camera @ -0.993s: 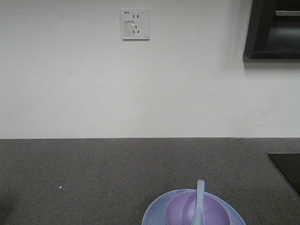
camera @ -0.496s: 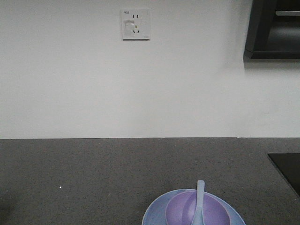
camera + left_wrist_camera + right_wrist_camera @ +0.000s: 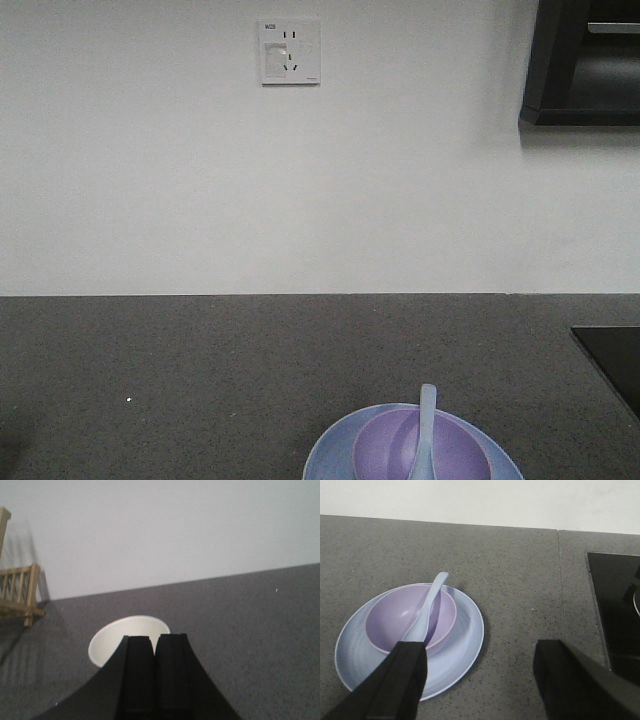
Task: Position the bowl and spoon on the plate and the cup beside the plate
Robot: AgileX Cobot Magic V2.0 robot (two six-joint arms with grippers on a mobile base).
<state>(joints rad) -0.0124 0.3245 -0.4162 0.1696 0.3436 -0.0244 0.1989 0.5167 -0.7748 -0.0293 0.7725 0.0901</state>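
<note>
Countertop: only left wrist shows cup (image 3: 129, 640), left hand (image 3: 155, 672) seemingly closed, right hand (image 3: 480, 680) open.

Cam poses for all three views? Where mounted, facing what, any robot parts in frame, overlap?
Front: faces the wall across the counter; plate, bowl, spoon at the bottom edge; no robot parts.
Left wrist: looks past the shut left tool at the cup.
Right wrist: looks down between the open right tool fingers at the dishes.
Shared: front and right wrist both show plate, bowl and spoon.

Spoon (image 3: 426, 611) in purple bowl (image 3: 395, 617) on plate (image 3: 465, 640), cup (image 3: 117, 637) upright
</note>
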